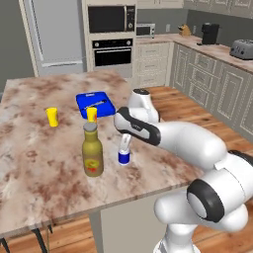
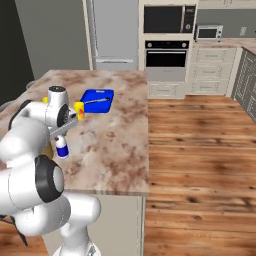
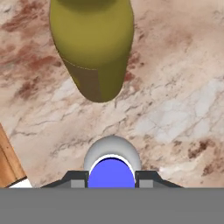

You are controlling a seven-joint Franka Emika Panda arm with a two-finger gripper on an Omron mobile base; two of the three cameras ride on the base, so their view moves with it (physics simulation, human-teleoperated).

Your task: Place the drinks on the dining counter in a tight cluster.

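My gripper [image 1: 125, 144] is shut on the cap of the small blue-and-white bottle [image 1: 124, 157], which is held up above the dining counter [image 1: 39, 168] near its front edge. The hand view looks straight down on this bottle [image 3: 111, 168], with a dark fingertip [image 3: 77, 180] on each side of it. The tall amber-yellow bottle [image 1: 92, 153] with a grey cap stands just left of it, a short gap apart, and its body [image 3: 92, 48] rises at the top of the hand view. From the right base view, the gripper [image 2: 61, 136] holds up the small bottle [image 2: 62, 149].
Two short yellow cups [image 1: 52, 116] [image 1: 92, 114] and a blue board [image 1: 95, 104] lie farther back on the counter. The counter's right edge [image 2: 146, 150] drops to a wooden floor. Kitchen cabinets and an oven line the far walls.
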